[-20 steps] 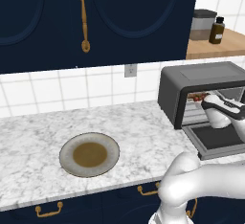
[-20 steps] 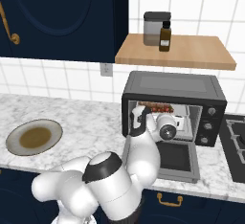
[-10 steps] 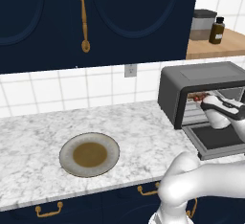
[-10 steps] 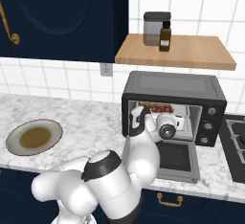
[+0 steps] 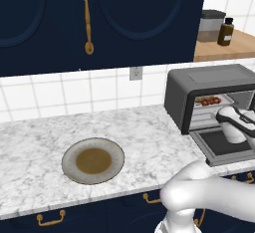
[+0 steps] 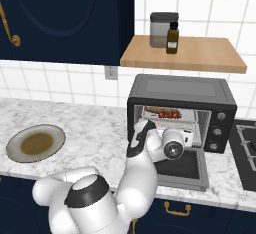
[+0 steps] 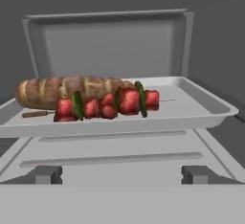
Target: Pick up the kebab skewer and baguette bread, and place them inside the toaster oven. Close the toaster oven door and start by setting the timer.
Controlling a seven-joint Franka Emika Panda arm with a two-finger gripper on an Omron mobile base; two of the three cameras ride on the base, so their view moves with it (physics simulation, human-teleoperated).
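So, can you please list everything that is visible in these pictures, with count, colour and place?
kebab skewer: one, red and green chunks, on the tray, in front of the bread
baguette bread: one, golden-brown, on the tray behind the skewer
tray: one, light grey, inside the oven
toaster oven: one, dark grey, on the counter
toaster oven door: one, dark, dropped open
plate: one, grey with brown centre, on the counter
canister: one, grey, on the wooden shelf
bottle: one, dark brown, on the shelf
hand: one, white, at the oven mouth
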